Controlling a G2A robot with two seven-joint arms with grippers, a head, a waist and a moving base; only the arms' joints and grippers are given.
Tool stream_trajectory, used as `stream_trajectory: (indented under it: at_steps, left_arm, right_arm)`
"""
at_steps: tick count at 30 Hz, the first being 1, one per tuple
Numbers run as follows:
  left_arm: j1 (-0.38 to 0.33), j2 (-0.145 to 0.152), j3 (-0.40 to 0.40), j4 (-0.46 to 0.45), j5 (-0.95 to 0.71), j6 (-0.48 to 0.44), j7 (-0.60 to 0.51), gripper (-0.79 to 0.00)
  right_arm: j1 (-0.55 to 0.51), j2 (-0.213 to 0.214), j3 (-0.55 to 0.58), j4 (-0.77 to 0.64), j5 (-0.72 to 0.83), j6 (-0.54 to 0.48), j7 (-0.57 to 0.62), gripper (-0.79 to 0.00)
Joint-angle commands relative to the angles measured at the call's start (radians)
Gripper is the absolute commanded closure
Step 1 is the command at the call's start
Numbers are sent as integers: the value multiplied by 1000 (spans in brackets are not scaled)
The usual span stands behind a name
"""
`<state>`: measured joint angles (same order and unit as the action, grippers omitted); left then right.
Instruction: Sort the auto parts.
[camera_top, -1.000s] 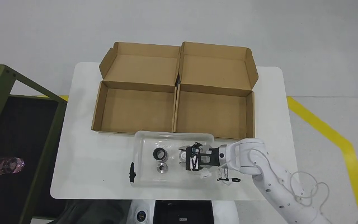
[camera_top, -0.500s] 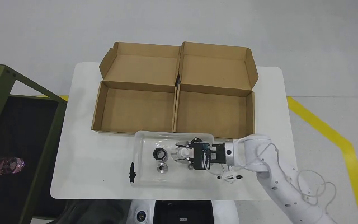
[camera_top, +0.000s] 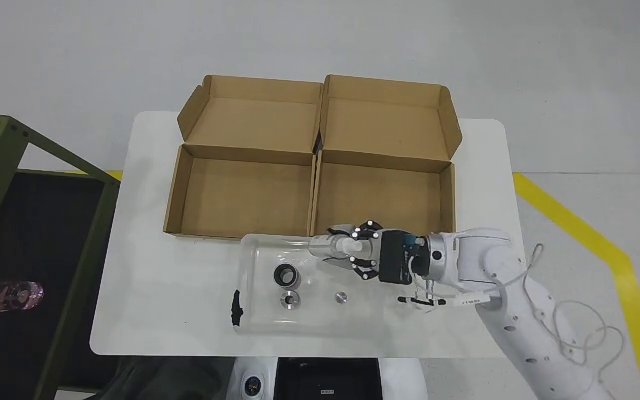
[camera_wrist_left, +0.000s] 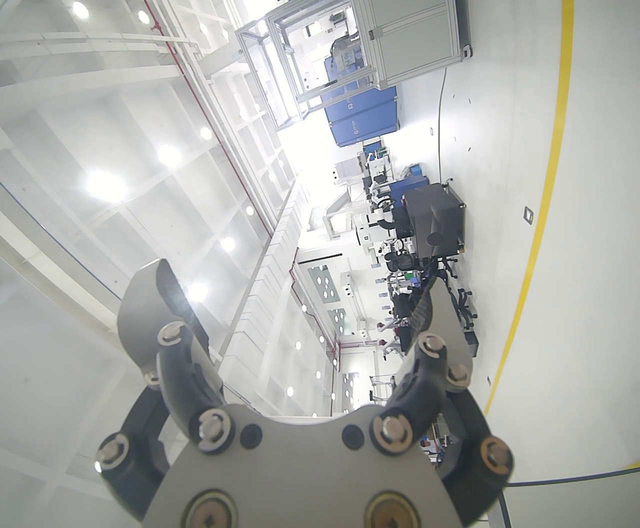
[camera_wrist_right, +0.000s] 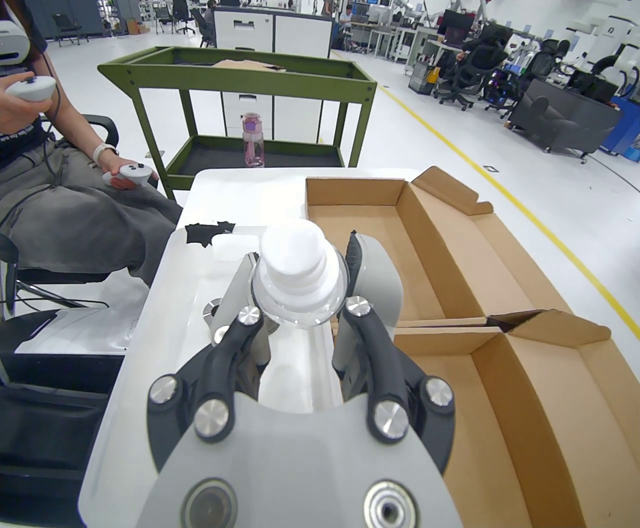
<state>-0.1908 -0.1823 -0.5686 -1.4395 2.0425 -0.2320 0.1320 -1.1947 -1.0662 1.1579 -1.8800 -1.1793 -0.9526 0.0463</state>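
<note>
My right gripper (camera_top: 338, 245) (camera_wrist_right: 300, 272) is shut on a white stepped plastic part (camera_wrist_right: 292, 260) (camera_top: 346, 240) with a clear ring at its base. It hangs over the far rim of the clear tray (camera_top: 262, 243) (camera_wrist_right: 175, 280), close to the front wall of the right cardboard box (camera_top: 380, 205) (camera_wrist_right: 505, 395). In the tray lie a black ring (camera_top: 285, 273), a silver bush (camera_top: 290, 300) and a small metal piece (camera_top: 341, 296). The left cardboard box (camera_top: 240, 195) (camera_wrist_right: 360, 210) stands beside the right one. My left gripper (camera_wrist_left: 295, 295) points up into the room, open and holding nothing.
A black scrap (camera_top: 236, 305) (camera_wrist_right: 202, 231) sticks to the tray's left end. A green cart (camera_top: 40, 200) (camera_wrist_right: 240, 75) with a pink bottle (camera_wrist_right: 252, 140) stands left of the white table (camera_top: 150, 260). Both box lids (camera_top: 320, 105) stand open at the back.
My right gripper has lifted out of the tray with the white part and shifted toward the boxes. A small metal piece now shows where it was.
</note>
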Motion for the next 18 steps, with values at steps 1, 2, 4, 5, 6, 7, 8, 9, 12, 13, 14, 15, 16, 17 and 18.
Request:
stream_trajectory:
  at_steps: [1,2,4,5,6,7,8,9,12,13,14,15,16,17,18]
  left_arm:
    - [0,0,0,0,0,0,0,-785]
    - [0,0,0,0,0,0,0,-785]
    - [0,0,0,0,0,0,0,-785]
    - [0,0,0,0,0,0,0,-785]
    - [0,0,0,0,0,0,0,-785]
    - [0,0,0,0,0,0,0,-785]
    - [0,0,0,0,0,0,0,-785]
    - [0,0,0,0,0,0,0,-785]
    - [0,0,0,0,0,0,0,-785]
    - [0,0,0,0,0,0,0,-785]
    - [0,0,0,0,0,0,0,-785]
    - [0,0,0,0,0,0,0,-785]
    - [0,0,0,0,0,0,0,-785]
    - [0,0,0,0,0,0,0,-785]
    - [0,0,0,0,0,0,0,-785]
  right_arm:
    - [1,0,7,4,4,5,-13,0]
    - [3,1,12,8,7,11,-18,0]
    - [5,0,15,16,14,17,-29,0]
    - [7,0,17,20,17,20,-31,0]
    - [10,0,18,24,19,24,-33,0]
    - [13,-1,19,31,24,32,-36,0]
    - [16,-1,19,37,29,37,-37,0]
    - [21,-2,19,44,33,44,-37,0]
    - [38,-4,17,66,50,67,-32,0]
    - [45,-5,15,74,55,75,-28,0]
    - [53,-6,13,82,61,83,-22,0]
    - [61,-8,11,93,68,93,-17,0]
    - [71,-9,7,103,75,100,-10,0]
    - [81,-11,4,116,81,110,-2,0]
    - [93,-13,-1,127,88,118,6,0]
